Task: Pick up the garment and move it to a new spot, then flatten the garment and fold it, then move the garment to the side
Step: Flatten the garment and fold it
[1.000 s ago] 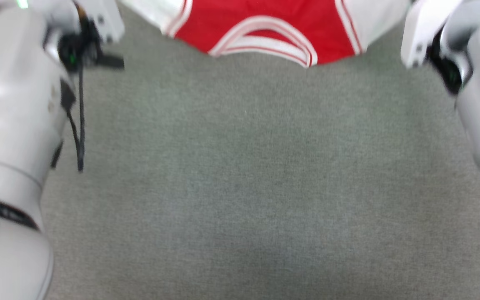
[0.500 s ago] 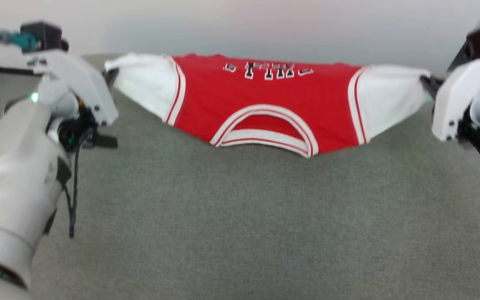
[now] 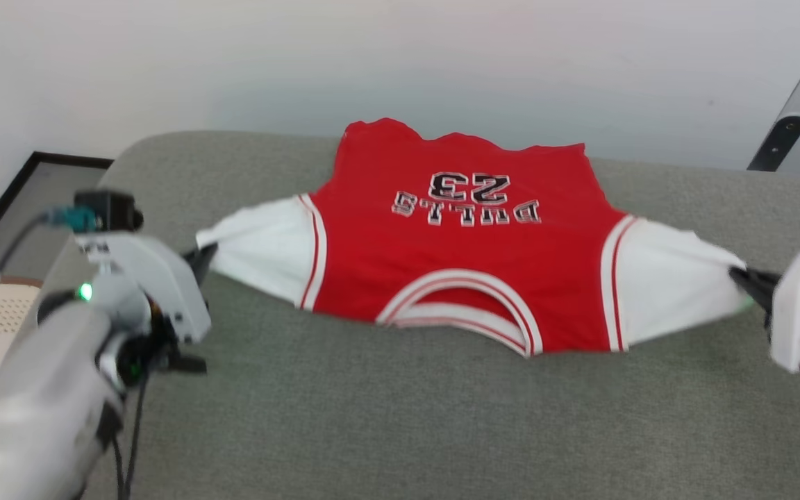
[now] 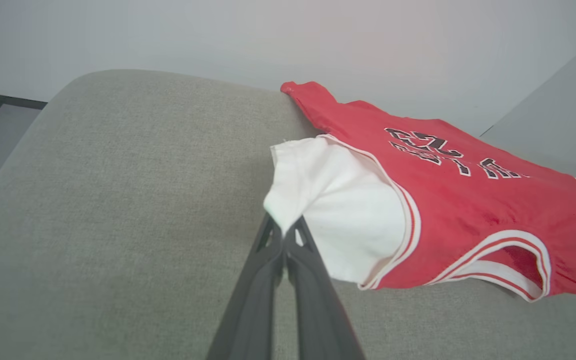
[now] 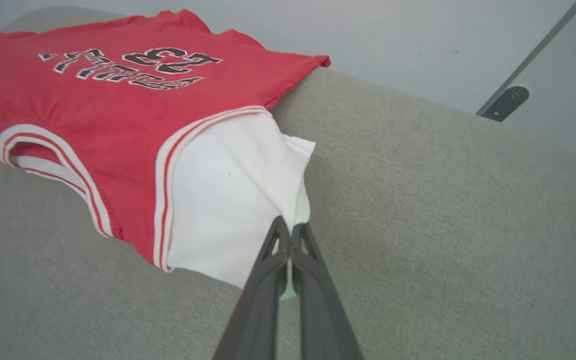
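Observation:
The garment (image 3: pixel 455 250), a red jersey with white short sleeves and black "BULLS 23" lettering facing up, is held stretched above the grey cushioned surface (image 3: pixel 400 417), its collar toward me and its hem at the far edge. My left gripper (image 3: pixel 204 258) is shut on the tip of the left white sleeve (image 4: pixel 338 210); its dark fingers pinch the cloth at the left gripper (image 4: pixel 284 231). My right gripper (image 3: pixel 744 276) is shut on the right white sleeve (image 5: pixel 228 200), pinched at the right gripper (image 5: pixel 288 227). Both sleeves are pulled taut outward.
A pale wall (image 3: pixel 400 62) rises just behind the cushion's far edge. A dark-framed floor area (image 3: pixel 18 187) lies beyond the left edge, and a grey bracketed panel (image 3: pixel 789 132) stands at the far right. Bare cushion spreads in front of the collar.
The head camera has tilted up, so the whole garment and the wall now show. Both grippers stay shut on the sleeves, and the garment is now held spread with its lettering in view.

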You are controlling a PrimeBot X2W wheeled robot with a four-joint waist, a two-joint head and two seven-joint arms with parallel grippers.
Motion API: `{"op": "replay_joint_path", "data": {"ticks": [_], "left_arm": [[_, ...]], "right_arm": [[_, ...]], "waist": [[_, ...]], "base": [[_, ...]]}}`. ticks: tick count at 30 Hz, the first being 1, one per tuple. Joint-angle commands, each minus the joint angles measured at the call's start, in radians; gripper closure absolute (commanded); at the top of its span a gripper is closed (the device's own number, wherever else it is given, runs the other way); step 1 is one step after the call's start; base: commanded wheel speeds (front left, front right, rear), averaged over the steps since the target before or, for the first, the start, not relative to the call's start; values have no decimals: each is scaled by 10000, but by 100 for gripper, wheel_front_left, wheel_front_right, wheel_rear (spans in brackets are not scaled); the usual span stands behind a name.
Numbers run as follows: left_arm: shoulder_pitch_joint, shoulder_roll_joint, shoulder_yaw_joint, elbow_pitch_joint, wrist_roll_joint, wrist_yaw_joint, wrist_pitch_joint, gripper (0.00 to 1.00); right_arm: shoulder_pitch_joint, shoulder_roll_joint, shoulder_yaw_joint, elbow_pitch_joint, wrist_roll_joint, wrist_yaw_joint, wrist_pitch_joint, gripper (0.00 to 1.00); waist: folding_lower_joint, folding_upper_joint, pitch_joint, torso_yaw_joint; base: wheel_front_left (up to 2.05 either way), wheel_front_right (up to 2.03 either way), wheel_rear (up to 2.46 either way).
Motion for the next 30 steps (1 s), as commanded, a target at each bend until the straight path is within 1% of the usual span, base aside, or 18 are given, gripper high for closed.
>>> {"op": "replay_joint_path", "data": {"ticks": [1, 5, 11, 14, 17, 20, 24, 27, 30], "left_arm": [[350, 169, 3, -329, 65, 188, -103, 100], [1586, 853, 87, -2111, -60, 1071, -431, 100], [3499, 2094, 321, -5104, -221, 2695, -919, 100], [4446, 2603, 524, -6468, -431, 3514, -1237, 100], [5337, 2943, 667, -7658, -665, 4249, -1537, 100], [6011, 3155, 801, -8530, -817, 4758, -1833, 100], [6515, 3316, 931, -9222, -942, 5162, -2077, 100], [6687, 3323, 972, -9470, -999, 5326, -2181, 100], [6690, 3326, 916, -9479, -938, 5330, -2118, 100]], "right_arm": [[343, -77, -237, -183, 97, -16, 60, 100], [1624, -140, -1014, -1141, 134, -16, 361, 100], [3446, -161, -2430, -2479, -217, -16, 1011, 100], [4374, 13, -3362, -3150, -304, -16, 1419, 100], [5337, 197, -4264, -3908, -437, -16, 1946, 100], [6157, 465, -5045, -4629, -701, -16, 2495, 100], [6775, 928, -5589, -5439, -964, -16, 3231, 100], [6884, 1266, -5795, -5826, -1221, -16, 3574, 100], [6707, 1467, -5784, -5961, -1520, -16, 3777, 100]], "waist": [[0, 0, -45, 48], [0, 0, -56, 86], [0, 0, 9, 146], [0, 0, 84, 189], [0, 0, 206, 242], [0, 0, 318, 262], [0, 0, 465, 231], [0, 0, 531, 200], [0, 0, 572, 153]], "base": [[0, 0, 0], [0, 0, 0], [0, 0, 0], [0, 0, 0], [0, 0, 0], [0, 0, 0], [0, 0, 0], [0, 0, 0], [0, 0, 0]]}}
